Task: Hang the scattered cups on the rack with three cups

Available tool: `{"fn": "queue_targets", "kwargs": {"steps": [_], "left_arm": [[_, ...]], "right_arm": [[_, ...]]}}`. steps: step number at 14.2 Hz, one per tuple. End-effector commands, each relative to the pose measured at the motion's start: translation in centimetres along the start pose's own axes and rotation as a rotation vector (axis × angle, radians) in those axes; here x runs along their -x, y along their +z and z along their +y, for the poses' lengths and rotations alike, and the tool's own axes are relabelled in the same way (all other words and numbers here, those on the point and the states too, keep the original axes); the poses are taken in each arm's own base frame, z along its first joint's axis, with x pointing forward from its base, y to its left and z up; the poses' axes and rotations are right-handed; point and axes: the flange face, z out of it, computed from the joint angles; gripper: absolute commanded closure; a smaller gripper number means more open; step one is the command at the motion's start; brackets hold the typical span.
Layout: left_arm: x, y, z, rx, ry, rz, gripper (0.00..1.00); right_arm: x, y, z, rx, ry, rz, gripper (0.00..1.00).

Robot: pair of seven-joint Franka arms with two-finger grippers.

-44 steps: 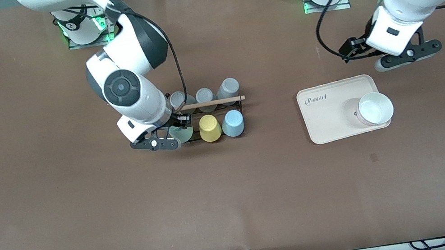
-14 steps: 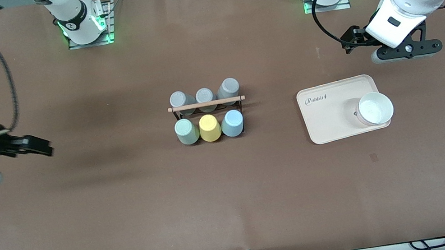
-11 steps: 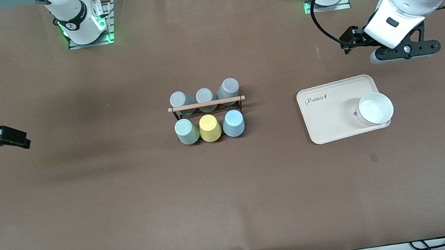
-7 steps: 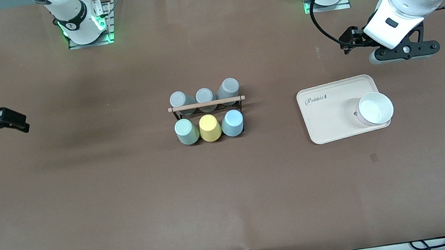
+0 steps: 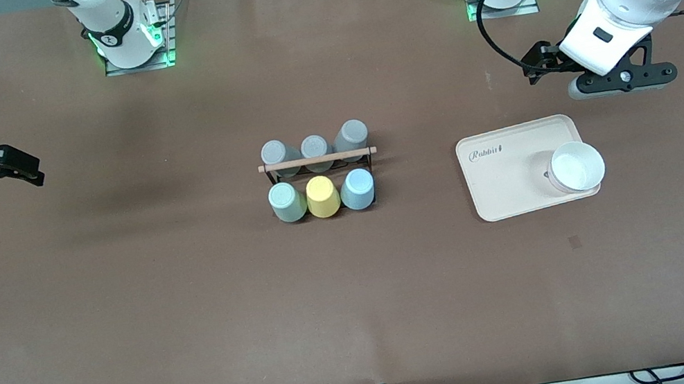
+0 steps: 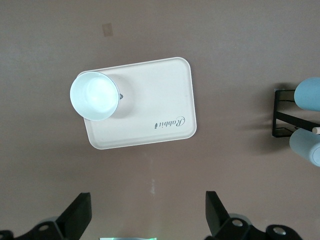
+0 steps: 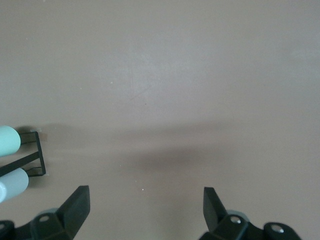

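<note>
The black wire rack with a wooden rod stands mid-table. The mint-green cup, a yellow cup and the light blue cup sit upside down on its nearer row. My right gripper is open and empty over bare table at the right arm's end. In its wrist view the mint cup and the rack's end show at the edge. My left gripper is open and empty, above the table beside the tray; its wrist view shows the blue cup.
Three grey cups fill the rack's farther row. A pale pink tray with a white bowl on it lies toward the left arm's end; both also show in the left wrist view, the tray and the bowl.
My right gripper let go of the mint cup at the rack and swung away to the right arm's end of the table. The left arm has hardly moved.
</note>
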Motion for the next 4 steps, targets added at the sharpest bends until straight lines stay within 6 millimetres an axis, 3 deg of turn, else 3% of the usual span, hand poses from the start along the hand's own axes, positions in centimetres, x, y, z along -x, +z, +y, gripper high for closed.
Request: {"fn": "queue_targets", "kwargs": {"steps": [1, 4], "left_arm": [[-0.23, -0.70, -0.25, 0.019, 0.006, 0.009, 0.00], [-0.12, -0.58, 0.34, 0.016, 0.029, 0.005, 0.00]], "right_arm": [[-0.62, -1.25, -0.13, 0.004, 0.024, 0.006, 0.00], [-0.90, -0.94, 0.27, -0.005, 0.018, -0.001, 0.00]]}}
